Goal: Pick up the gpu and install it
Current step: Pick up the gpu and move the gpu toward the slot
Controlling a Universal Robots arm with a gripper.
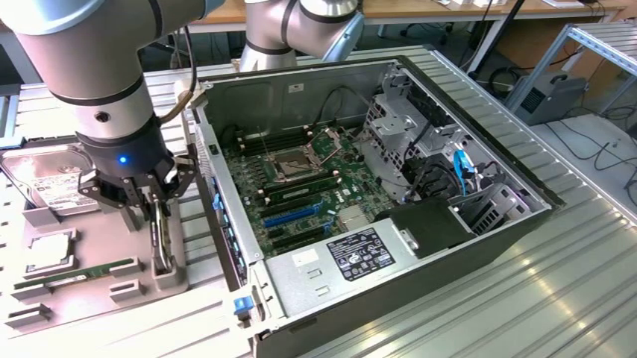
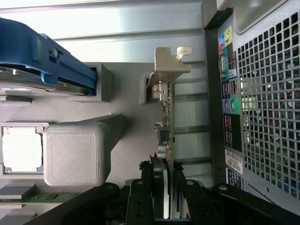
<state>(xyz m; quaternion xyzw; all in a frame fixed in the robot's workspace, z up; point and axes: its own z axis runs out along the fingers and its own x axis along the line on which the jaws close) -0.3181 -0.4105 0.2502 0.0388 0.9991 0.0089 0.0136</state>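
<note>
My pincer is clamped on the gpu, which stands up on its thin edge in a grey holder so I can grab it, just beside the open computer case.

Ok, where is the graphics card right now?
The thin green graphics card with a pale metal bracket stands on edge in the grey holder at the exterior view's left, beside the open computer case, under the pincer.
</note>
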